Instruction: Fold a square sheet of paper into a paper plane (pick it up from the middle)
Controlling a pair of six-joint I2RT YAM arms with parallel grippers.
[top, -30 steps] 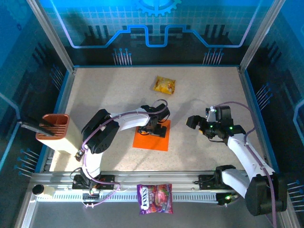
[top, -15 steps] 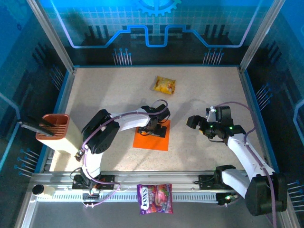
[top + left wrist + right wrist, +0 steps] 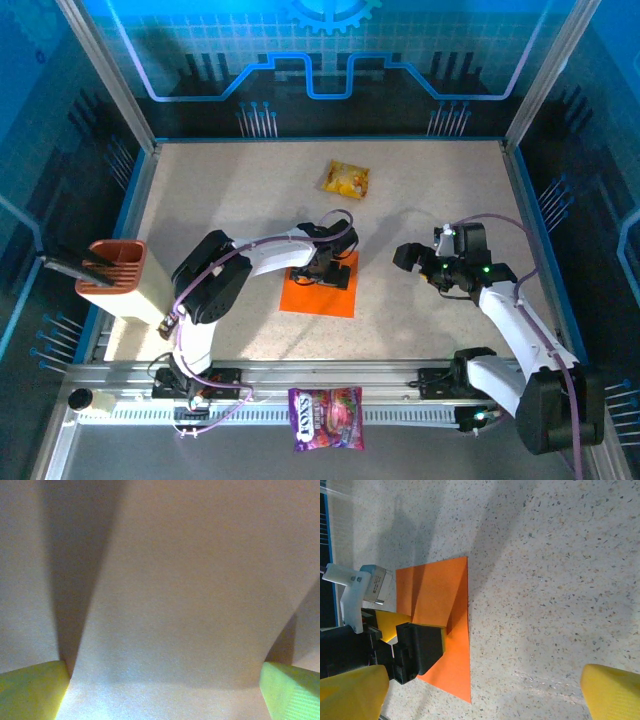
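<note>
The square sheet of paper, plain bright orange, lies flat near the middle of the table. My left gripper stands on its far half, open, with both yellow fingertips pressed onto the sheet. From the right wrist view the paper looks flat, with shadows running across it, and the left gripper's black body covers part of it. My right gripper hovers open to the right of the sheet, over bare table, holding nothing.
A yellow-orange snack packet lies toward the back of the table. A purple printed bag sits on the front rail. A terracotta holder with a dark tool stands at the left edge. Blue frame walls enclose the table.
</note>
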